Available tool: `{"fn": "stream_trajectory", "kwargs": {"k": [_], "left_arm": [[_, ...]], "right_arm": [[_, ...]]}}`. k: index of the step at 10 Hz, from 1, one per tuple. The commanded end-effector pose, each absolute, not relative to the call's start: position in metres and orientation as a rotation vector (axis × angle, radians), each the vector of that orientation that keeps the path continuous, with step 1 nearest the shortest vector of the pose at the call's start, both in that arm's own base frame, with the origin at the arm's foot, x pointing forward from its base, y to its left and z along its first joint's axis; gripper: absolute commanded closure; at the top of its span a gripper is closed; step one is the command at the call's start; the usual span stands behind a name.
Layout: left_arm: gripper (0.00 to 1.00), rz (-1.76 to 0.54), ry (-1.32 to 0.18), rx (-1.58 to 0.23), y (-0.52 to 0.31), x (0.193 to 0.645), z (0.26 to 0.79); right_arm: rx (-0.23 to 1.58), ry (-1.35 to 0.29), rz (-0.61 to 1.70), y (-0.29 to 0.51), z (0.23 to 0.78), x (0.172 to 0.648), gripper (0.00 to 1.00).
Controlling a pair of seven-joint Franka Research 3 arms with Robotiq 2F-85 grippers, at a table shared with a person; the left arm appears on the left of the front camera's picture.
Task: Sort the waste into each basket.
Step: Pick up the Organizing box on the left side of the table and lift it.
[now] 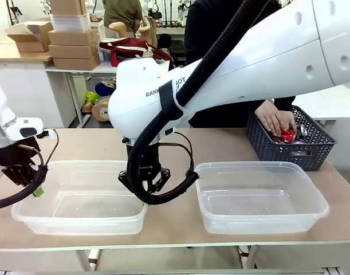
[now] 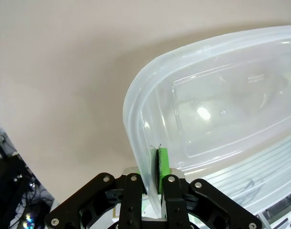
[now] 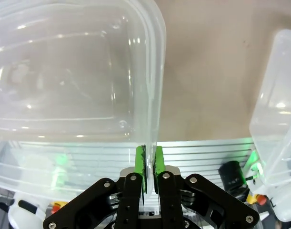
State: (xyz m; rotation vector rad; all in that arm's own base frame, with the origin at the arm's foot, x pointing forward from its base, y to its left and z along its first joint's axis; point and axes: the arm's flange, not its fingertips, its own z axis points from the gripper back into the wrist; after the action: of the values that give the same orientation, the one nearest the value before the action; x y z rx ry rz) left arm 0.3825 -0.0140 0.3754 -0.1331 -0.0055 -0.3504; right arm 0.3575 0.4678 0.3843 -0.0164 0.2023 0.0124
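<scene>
Two clear tubs sit side by side on the table, both empty. The left tub is pinched at both ends: the left gripper closed on its 9 o'clock rim, the right gripper closed on its 3 o'clock rim, long axis running between them. The right tub is free. One dark basket at 2 o'clock holds a red can under the person's hand; other waste there I cannot count.
</scene>
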Motion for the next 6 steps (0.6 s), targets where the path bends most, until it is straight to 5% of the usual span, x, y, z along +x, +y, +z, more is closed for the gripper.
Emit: {"fn": "stream_trajectory", "kwargs": {"k": [1,6], "left_arm": [[1.00,-0.333,-0.038,-0.086,-0.013,0.341,0.396],[1.00,-0.261,-0.202,-0.071,-0.009,0.357,0.514]], "right_arm": [[-0.044,0.184,0.055,0.456,0.409,0.359,1.00],[-0.007,0.101,0.068,0.424,0.511,0.354,1.00]]}}
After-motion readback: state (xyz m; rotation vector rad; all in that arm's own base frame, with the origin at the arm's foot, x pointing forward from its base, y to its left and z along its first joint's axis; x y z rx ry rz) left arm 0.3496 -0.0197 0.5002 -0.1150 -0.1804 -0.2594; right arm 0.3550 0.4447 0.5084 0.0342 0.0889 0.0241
